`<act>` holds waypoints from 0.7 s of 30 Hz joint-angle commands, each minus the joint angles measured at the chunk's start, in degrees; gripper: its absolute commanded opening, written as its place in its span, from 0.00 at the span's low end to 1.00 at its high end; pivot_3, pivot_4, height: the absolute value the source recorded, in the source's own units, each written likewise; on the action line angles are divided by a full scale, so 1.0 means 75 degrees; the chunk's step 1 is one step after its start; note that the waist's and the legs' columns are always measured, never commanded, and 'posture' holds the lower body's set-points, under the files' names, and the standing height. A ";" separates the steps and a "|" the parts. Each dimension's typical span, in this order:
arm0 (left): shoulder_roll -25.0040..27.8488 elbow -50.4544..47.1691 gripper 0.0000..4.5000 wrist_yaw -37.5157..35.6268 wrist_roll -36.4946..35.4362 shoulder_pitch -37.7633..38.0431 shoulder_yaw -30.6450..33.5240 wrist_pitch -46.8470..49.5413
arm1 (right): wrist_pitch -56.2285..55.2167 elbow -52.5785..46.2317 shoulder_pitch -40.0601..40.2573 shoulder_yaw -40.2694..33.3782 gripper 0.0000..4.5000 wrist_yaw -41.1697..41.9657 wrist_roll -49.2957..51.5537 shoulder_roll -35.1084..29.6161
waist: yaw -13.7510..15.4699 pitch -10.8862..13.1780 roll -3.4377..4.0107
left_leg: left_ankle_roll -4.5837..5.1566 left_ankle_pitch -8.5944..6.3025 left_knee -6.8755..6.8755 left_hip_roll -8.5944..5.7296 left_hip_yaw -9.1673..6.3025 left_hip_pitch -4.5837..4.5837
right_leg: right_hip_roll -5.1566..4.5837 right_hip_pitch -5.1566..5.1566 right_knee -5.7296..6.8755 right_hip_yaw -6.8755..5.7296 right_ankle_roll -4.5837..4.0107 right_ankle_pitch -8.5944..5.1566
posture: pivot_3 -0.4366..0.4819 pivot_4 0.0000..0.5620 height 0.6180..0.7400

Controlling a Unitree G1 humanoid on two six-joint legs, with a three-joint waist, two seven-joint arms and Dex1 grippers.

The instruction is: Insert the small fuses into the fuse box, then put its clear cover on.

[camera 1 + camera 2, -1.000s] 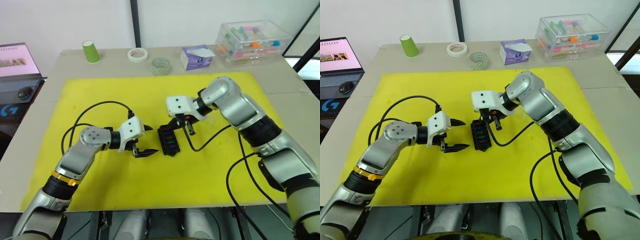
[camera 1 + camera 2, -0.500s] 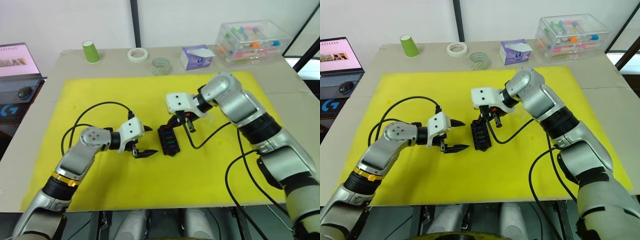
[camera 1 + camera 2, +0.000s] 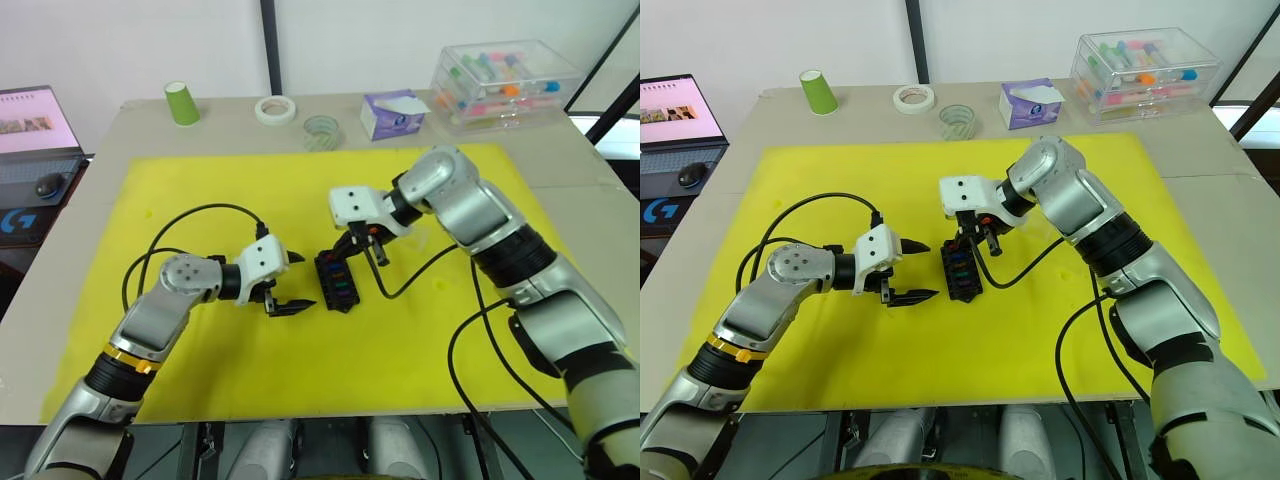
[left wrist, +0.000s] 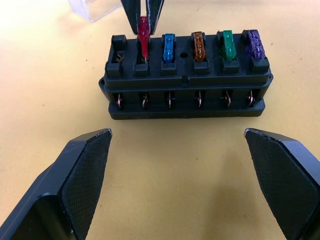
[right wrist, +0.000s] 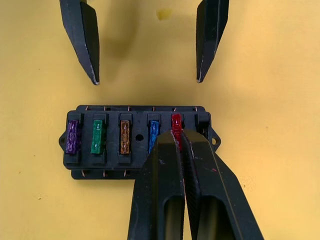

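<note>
The black fuse box (image 3: 336, 281) lies in the middle of the yellow mat (image 3: 200, 180). Purple, green, orange and blue fuses sit in its slots (image 5: 98, 139). My right gripper (image 5: 177, 137) is shut on a red fuse (image 5: 176, 122), which stands in the slot beside the blue one; the end slot past it is empty. My left gripper (image 3: 305, 280) hovers open just left of the box, its fingers (image 5: 82, 40) spread less wide than the box is long and apart from it. A corner of the clear cover (image 4: 95, 7) lies on the mat behind the box.
Along the table's far edge stand a green cup (image 3: 181, 103), a white tape roll (image 3: 274, 109), a clear tape roll (image 3: 321, 131), a tissue box (image 3: 393, 113) and a large clear storage box (image 3: 505, 83). A laptop (image 3: 35, 130) sits at far left. Black cables trail from both wrists.
My right gripper has stayed in place with the red fuse over the box. The left arm has stayed still.
</note>
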 commanded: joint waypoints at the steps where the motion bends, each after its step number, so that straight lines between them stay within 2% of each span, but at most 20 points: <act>1: 0.0031 -0.0286 0.99 -0.0007 0.0013 0.0054 0.0094 -0.0125 | -0.0165 0.0048 -0.0271 -0.0191 0.00 -0.0006 -0.0099 0.0072 | -0.0002 0.0000 0.0000 | 0.0000 0.0000 0.0000 0.0000 0.0000 0.0000 | 0.0000 0.0000 0.0000 0.0000 0.0000 0.0000 | 0.48 0.27 1.00; 21: -0.0021 -0.0300 0.99 0.0024 0.0054 0.0082 0.0048 -0.0147 | -0.0320 0.0617 -0.0176 0.0147 0.00 0.0197 -0.0568 0.0333 | -0.0007 -0.0001 0.0000 | 0.0000 0.0000 0.0000 0.0000 0.0000 0.0000 | 0.0000 0.0000 0.0001 0.0000 0.0000 0.0000 | 0.48 0.27 1.00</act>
